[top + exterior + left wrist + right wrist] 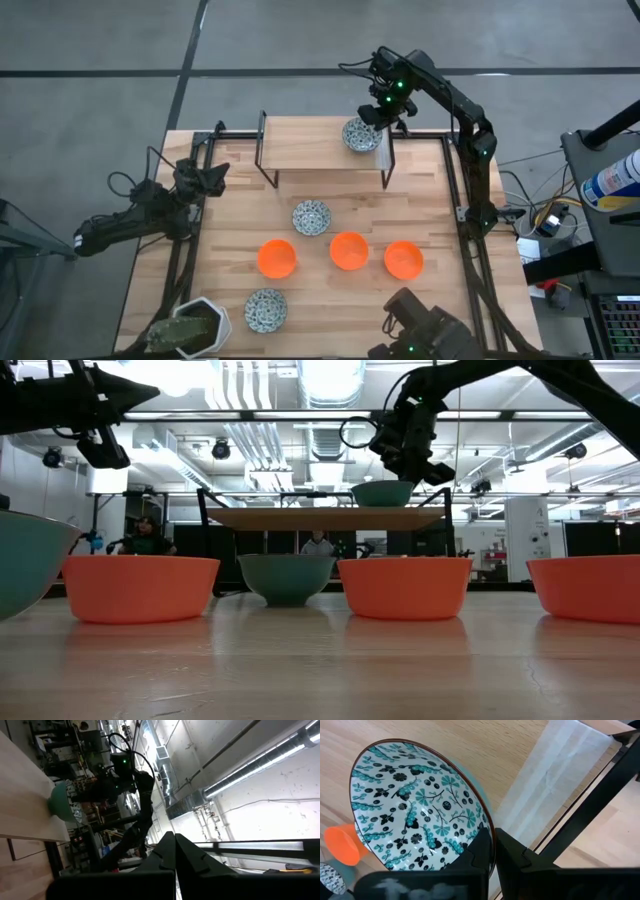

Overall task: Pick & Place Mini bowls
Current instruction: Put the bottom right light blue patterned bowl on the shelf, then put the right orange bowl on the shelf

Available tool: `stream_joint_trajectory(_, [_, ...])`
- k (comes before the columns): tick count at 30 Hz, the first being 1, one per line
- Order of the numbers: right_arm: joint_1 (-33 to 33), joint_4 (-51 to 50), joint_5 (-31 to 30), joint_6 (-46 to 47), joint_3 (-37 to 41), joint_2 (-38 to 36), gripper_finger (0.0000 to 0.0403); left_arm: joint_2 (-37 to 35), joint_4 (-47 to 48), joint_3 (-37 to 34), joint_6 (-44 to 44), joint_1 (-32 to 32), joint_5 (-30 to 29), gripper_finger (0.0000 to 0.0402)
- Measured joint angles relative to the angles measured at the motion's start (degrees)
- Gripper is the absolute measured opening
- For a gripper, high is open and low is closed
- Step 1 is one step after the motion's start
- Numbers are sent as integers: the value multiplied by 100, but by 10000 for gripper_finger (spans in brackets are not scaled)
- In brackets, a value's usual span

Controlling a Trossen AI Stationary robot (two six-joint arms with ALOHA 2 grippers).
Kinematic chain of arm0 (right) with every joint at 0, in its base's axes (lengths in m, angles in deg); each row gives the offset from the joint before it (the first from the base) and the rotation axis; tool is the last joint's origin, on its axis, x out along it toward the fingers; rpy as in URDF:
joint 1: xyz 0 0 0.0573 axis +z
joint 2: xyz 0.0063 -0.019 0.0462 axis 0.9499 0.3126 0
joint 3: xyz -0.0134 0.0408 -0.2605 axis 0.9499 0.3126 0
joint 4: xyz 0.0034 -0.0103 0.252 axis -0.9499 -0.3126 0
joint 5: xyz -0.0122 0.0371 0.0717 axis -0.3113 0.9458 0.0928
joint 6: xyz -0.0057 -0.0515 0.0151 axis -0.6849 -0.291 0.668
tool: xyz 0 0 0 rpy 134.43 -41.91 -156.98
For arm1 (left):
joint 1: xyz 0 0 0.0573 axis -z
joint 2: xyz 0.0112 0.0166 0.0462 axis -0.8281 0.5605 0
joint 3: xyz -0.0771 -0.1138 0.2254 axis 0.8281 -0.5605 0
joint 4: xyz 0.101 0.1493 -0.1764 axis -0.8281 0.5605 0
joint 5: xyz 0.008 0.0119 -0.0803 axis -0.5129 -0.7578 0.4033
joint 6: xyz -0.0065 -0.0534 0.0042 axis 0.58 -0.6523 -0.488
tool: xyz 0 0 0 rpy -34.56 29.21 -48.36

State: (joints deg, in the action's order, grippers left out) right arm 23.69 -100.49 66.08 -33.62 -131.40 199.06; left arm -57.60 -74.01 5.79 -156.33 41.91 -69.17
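While five bowls sat on the table (230, 290), one patterned bowl (360, 134) was on the raised shelf (300, 150) in the right gripper (385, 110).

Judging from the layout, the job looked barely begun: only that bowl had reached the shelf, its rim pinched between the right gripper's closed fingers, and it was not yet released. Three orange bowls (348, 251) stood in a row on the table, with a patterned bowl (311, 217) just behind them and another patterned bowl (266, 310) in front, near a white plant pot (195, 325). The left gripper (212, 178) waited at the table's left edge, pressed together on nothing. The high and low views each gave the full count; the right wrist view alone showed the pinch on the rim (487, 847) and the teal flower pattern; the low view showed the bowl's base resting on the shelf.
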Motion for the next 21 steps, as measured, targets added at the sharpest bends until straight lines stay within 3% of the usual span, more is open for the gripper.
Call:
stream_joint_trajectory(7, [4, -2, -22, -22, 10, -5, 27, 0, 0, 0, -25, 2, 0, 0])
stream_joint_trajectory(21, [4, -29, -35, -137, 14, -87, 102, 0, 2, 0, -35, 0, 0, 0])
